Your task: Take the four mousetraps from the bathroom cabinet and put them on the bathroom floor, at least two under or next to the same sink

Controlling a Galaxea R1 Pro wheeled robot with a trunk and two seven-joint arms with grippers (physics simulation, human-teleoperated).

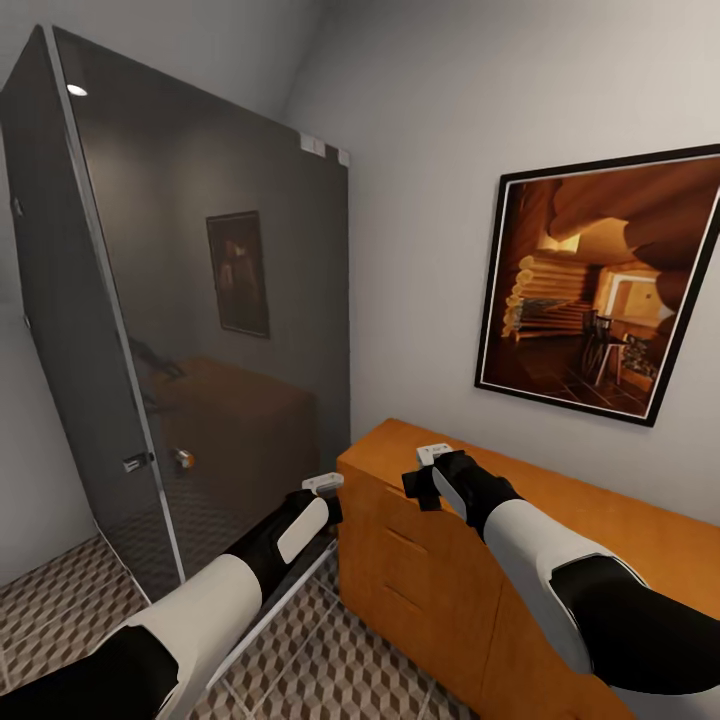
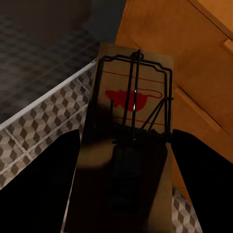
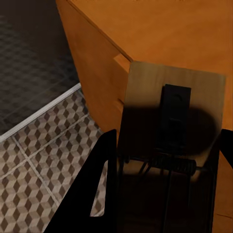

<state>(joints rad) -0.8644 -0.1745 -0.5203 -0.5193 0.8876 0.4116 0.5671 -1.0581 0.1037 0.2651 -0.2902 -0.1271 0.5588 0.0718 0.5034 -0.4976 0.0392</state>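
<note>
Meanwhile, each set of jaws pinches a mousetrap, the left gripper [image 2: 124, 194] holding one mousetrap [image 2: 128, 126] over the bathroom floor [image 2: 43, 126] beside the cabinet [image 1: 600, 540], the right gripper [image 3: 165, 194] another mousetrap [image 3: 170, 116] over the cabinet's edge.

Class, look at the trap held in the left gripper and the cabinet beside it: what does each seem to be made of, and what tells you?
The mousetrap looks like a flat board of pale, matte wood carrying thin dark wire, probably metal, with a printed red mark. The cabinet appears to be orange-brown wood or veneer with a smooth satin finish; faint grain and an even sheen suggest this, though a render leaves it open.
</note>
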